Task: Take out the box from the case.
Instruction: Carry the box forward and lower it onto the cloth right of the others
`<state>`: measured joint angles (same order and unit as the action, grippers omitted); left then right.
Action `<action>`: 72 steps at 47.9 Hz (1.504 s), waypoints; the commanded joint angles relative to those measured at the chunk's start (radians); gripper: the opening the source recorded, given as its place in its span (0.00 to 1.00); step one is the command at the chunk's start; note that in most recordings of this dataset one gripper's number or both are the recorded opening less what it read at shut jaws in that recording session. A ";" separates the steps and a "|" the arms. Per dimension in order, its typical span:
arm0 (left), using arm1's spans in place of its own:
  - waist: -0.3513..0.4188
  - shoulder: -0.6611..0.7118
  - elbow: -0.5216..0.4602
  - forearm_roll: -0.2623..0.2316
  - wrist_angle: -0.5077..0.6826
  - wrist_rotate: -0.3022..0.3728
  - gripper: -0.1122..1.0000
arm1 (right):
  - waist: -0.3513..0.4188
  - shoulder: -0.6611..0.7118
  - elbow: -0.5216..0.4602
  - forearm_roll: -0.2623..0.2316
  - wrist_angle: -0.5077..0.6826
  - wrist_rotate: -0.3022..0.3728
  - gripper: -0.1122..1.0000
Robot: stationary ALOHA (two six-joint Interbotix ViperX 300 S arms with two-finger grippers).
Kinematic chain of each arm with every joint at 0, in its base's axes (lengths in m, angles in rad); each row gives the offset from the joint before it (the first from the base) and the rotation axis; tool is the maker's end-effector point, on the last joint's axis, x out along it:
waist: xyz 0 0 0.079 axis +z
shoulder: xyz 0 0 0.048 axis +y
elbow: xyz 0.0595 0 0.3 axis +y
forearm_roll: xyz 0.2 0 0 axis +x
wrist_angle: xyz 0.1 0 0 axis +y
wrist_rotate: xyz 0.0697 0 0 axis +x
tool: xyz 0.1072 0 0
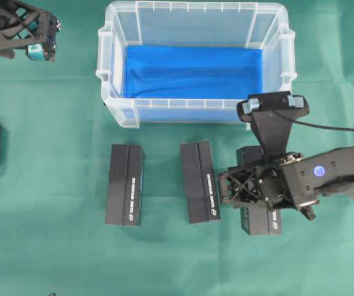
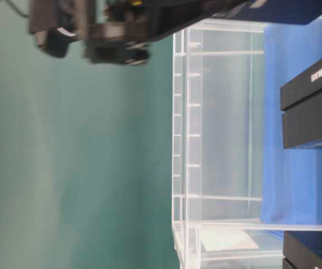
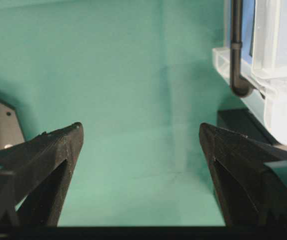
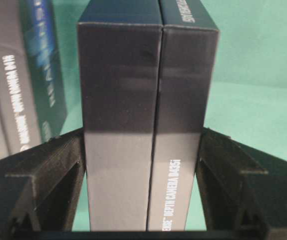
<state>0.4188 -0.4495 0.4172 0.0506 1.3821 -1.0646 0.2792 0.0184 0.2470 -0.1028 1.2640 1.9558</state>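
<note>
The case (image 1: 109, 68) is a clear plastic bin with only a blue cloth (image 1: 192, 71) inside it. Three black boxes are in front of it, two of them on the green table. My right gripper (image 1: 235, 185) is shut on the rightmost box (image 1: 264, 222), which is held just above the table, mostly under the arm. In the right wrist view both fingers press against the sides of this box (image 4: 148, 75), and my right gripper (image 4: 142, 132) straddles it. At the far left my left gripper (image 1: 41, 48) hangs open and away from the boxes. In the left wrist view it (image 3: 141, 130) holds nothing.
The other two boxes (image 1: 125, 184) (image 1: 200, 182) lie side by side left of the held one. The neighbouring box (image 4: 28, 75) stands close to the right gripper's left finger. A corner of the case (image 3: 278, 75) and a black cable (image 3: 236, 50) are to the left gripper's right.
</note>
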 commanded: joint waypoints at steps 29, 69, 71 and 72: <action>-0.003 -0.011 -0.009 -0.002 0.000 -0.002 1.00 | -0.002 -0.006 0.069 0.002 -0.126 -0.006 0.69; -0.003 -0.012 -0.008 -0.002 -0.003 0.002 1.00 | -0.011 -0.008 0.080 -0.009 -0.129 -0.005 0.92; -0.003 -0.012 -0.009 -0.002 -0.005 0.002 1.00 | -0.011 -0.008 0.077 -0.011 -0.127 -0.008 0.92; -0.005 -0.011 -0.008 -0.002 -0.005 0.002 1.00 | -0.011 -0.009 0.077 -0.011 -0.127 -0.008 0.92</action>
<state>0.4188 -0.4495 0.4188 0.0506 1.3821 -1.0661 0.2684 0.0291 0.3390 -0.1104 1.1367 1.9512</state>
